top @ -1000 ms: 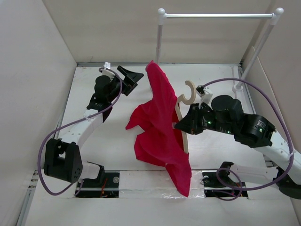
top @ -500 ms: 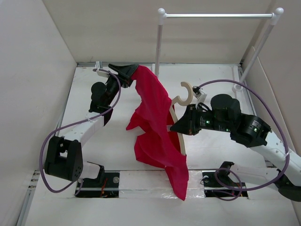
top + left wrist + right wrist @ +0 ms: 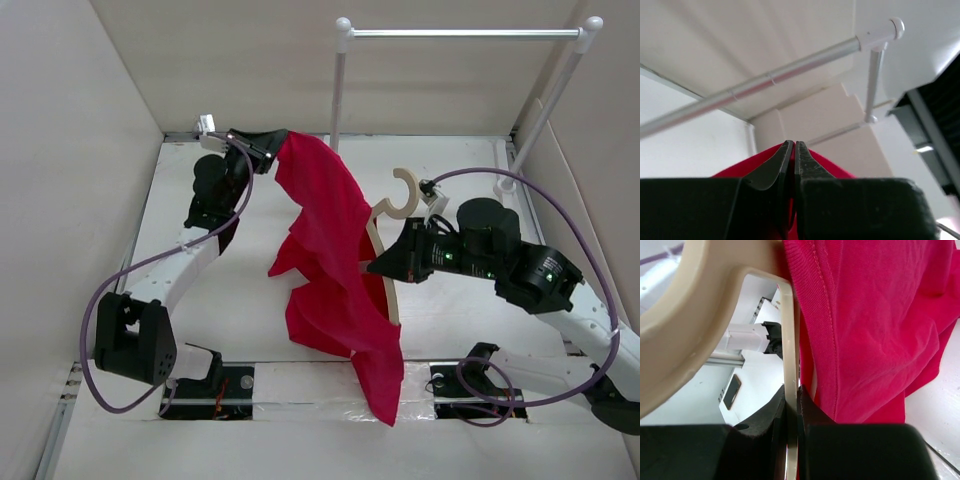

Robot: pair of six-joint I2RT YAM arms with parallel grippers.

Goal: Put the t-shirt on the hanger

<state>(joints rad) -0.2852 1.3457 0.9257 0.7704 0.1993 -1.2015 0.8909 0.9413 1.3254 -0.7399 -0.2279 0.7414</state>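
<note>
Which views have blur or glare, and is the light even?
Top external: soft even light, the t-shirt and the hanger both sharp. Left wrist: the left gripper is a dark silhouette, the rack bar shows mild glare. Right wrist: the hanger's near hook is blurred, the t-shirt's stitching sharp.

No text, label, brand or number can be read in any view. No sign is seen on any surface.

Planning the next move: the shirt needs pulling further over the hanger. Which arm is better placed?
Left, probably: the left gripper is shut on the t-shirt at its raised edge and can draw it along. The right gripper is shut on the hanger, steadying it.
</note>
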